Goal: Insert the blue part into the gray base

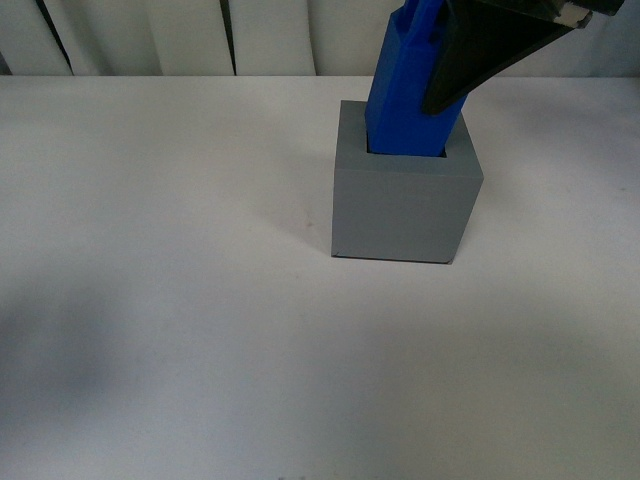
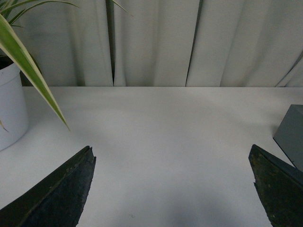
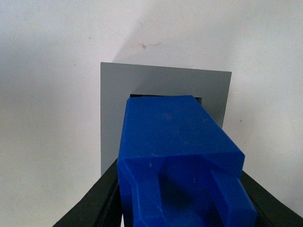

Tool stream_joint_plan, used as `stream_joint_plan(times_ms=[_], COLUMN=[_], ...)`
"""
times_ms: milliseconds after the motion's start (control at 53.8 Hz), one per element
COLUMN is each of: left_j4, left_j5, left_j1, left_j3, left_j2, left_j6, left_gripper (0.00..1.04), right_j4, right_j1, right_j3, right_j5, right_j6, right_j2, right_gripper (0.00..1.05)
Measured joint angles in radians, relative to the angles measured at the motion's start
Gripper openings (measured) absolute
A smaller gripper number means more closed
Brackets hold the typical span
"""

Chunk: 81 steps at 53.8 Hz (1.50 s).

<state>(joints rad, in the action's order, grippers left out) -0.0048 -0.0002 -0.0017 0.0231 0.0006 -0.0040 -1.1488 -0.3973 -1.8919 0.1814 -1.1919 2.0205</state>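
- Front view: we are seeing the gray base (image 1: 405,205) standing on the white table (image 1: 160,300), at about two o'clock from the middle of the picture. The blue part (image 1: 400,90) is standing with its lower end inside the base's square recess. Most of its length is rising above the top face toward twelve o'clock and running out of the picture. The right gripper (image 1: 432,80) is reaching in from about one o'clock, and one black finger (image 1: 490,45) is lying against the blue part's side.
- Left wrist view: we are looking between the two dark fingers (image 2: 61,194) of the left gripper (image 2: 170,151). They are spread wide apart and gripping nothing, with bare table between them. A corner of the gray base is showing just beyond one finger. A white plant pot (image 2: 9,109) with long green leaves (image 2: 33,71) is standing far off to the other side, in front of a pale curtain (image 2: 189,42).
- Right wrist view: we are looking down along the blue part into the base. The right gripper's fingers are pressing on two opposite sides of the part, holding it near its handle end. A thin dark gap is showing along one edge of the recess.
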Motion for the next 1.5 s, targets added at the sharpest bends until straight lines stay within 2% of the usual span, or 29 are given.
stream_joint_plan(times_ms=[1505], left_j4=[0.000], left_j5=[0.000], left_j1=[0.000], left_j3=[0.000], left_j2=[0.000], left_j6=[0.000], left_gripper=[0.99], right_j4=[0.004], right_j1=[0.019], right_j3=[0.009], right_j5=[-0.019], right_j6=[0.000], right_j2=[0.000], right_gripper=[0.48])
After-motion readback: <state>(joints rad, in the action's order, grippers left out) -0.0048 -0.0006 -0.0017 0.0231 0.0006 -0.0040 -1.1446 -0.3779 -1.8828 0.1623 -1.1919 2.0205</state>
